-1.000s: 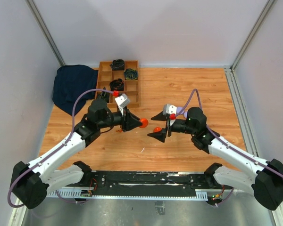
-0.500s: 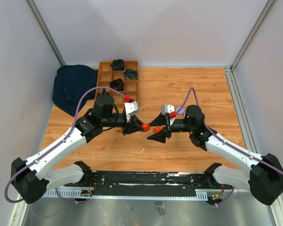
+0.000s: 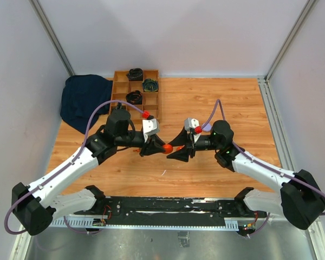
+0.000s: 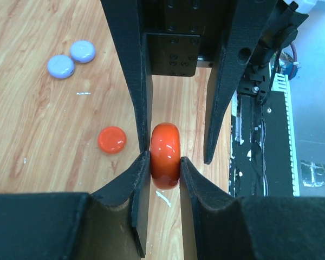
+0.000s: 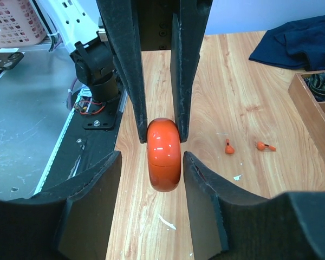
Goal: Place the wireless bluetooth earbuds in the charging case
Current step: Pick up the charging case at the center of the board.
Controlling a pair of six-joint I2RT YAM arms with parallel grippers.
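Earbuds, two tiny orange-red stemmed bits, lie on the table at nine o'clock from the glossy orange charging case. The left gripper clamps that case edge-on. The right gripper stands spread around it, not touching. A wooden tray at eleven o'clock holds dark coiled bundles.

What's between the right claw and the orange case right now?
Nothing visible. The orange case, pinched in the left claw, sits inside the open right claw: a bare gap on one side, nearly touching on the other.
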